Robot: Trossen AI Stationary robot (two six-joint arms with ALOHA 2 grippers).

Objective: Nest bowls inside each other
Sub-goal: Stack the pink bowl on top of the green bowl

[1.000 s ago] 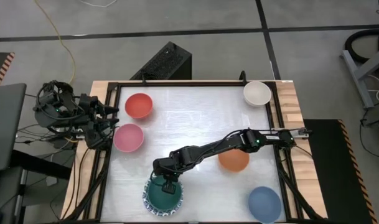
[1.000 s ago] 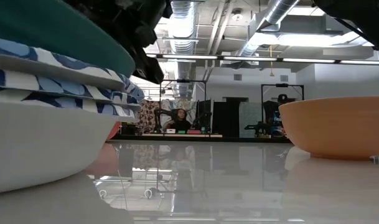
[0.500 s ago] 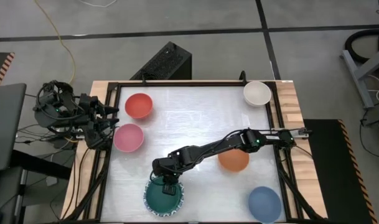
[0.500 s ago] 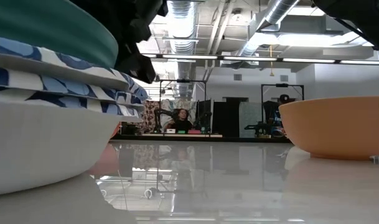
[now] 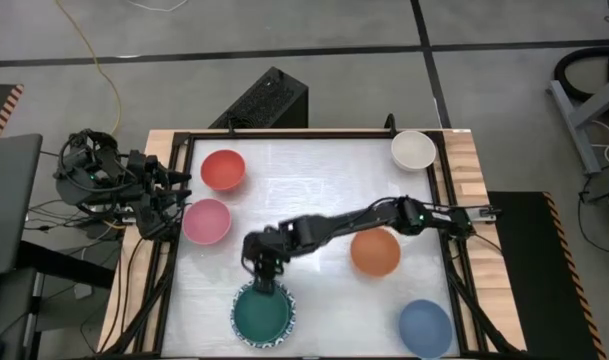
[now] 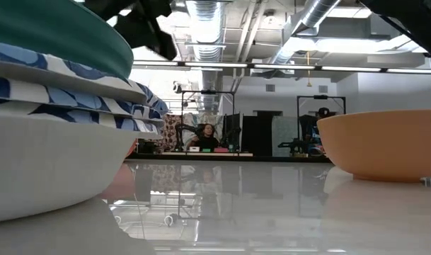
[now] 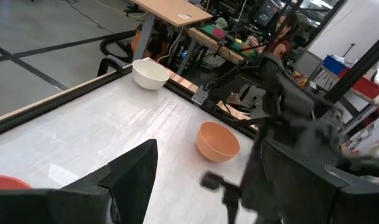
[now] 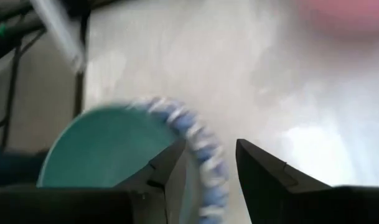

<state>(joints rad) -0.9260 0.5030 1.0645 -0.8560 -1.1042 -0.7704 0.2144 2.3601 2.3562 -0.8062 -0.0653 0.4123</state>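
Hovering just past the far rim of the green bowl (image 5: 261, 315), your right gripper (image 5: 265, 281) has its fingers parted with nothing between them — the wrist view shows the gap over bare table beside the bowl's edge. The green bowl sits inside the stacked white bowls with blue-patterned rims (image 6: 66, 106) at the near edge of the table (image 5: 304, 190), left of centre. The orange bowl (image 5: 375, 252) stands alone just on the near side of the right arm, the blue bowl (image 5: 425, 327) in the near right corner, the cream bowl (image 5: 413, 149) in the far right corner. On the left you have the red bowl (image 5: 223, 170) far and the pink bowl (image 5: 206, 221) nearer, well apart from the stack. Your left gripper (image 5: 184, 190) waits off the table's left edge — fingers spread wide, empty.
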